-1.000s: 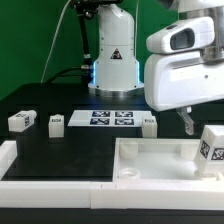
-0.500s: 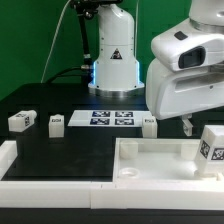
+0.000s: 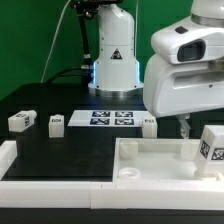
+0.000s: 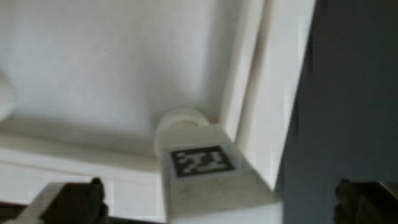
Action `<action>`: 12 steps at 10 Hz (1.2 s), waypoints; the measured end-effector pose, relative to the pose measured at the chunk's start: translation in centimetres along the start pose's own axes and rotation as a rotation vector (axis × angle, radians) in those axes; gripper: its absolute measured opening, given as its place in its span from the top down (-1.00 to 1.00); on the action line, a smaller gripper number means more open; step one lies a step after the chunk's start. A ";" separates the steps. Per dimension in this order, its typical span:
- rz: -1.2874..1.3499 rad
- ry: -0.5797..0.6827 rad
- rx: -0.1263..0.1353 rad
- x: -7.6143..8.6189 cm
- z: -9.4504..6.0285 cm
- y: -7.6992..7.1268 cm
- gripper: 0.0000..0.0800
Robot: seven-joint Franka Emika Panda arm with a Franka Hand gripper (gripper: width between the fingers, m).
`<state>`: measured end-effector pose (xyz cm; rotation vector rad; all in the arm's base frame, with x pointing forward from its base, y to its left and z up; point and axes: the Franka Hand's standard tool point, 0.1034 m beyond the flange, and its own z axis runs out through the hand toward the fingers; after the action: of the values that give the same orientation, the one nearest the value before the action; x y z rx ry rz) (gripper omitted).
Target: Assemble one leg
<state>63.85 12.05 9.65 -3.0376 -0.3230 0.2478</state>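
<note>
Gripper spread wide and empty, hanging over the leg, one finger on each side. The leg sits inside the white tray piece, against its rim at the exterior view's right. Best to centre on the tag and drop straight. The outer finger may catch the rim; the inner side has room.

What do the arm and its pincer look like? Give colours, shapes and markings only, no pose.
The arm is a bulky, rounded, glossy white shell with a dark seam band. Its base column is white, carries a black triangle sticker and glows blue at one side. The pincer has two dark, flat fingertips.
</note>
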 end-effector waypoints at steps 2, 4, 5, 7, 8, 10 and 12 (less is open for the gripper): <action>0.000 -0.002 0.000 -0.1 0.1 0.0 -0.62; -0.002 0.001 -0.001 0.0 0.2 0.2 -0.62; -0.013 0.010 -0.004 0.2 0.6 1.0 -0.62; -0.016 0.014 -0.008 0.3 1.1 2.0 -0.62; -0.016 0.014 -0.008 0.3 1.1 1.9 -0.62; -0.018 0.013 -0.006 0.3 1.2 1.7 -0.56; -0.017 0.013 -0.006 0.3 1.2 1.7 -0.22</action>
<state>64.26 10.50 8.26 -3.0397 -0.3499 0.2263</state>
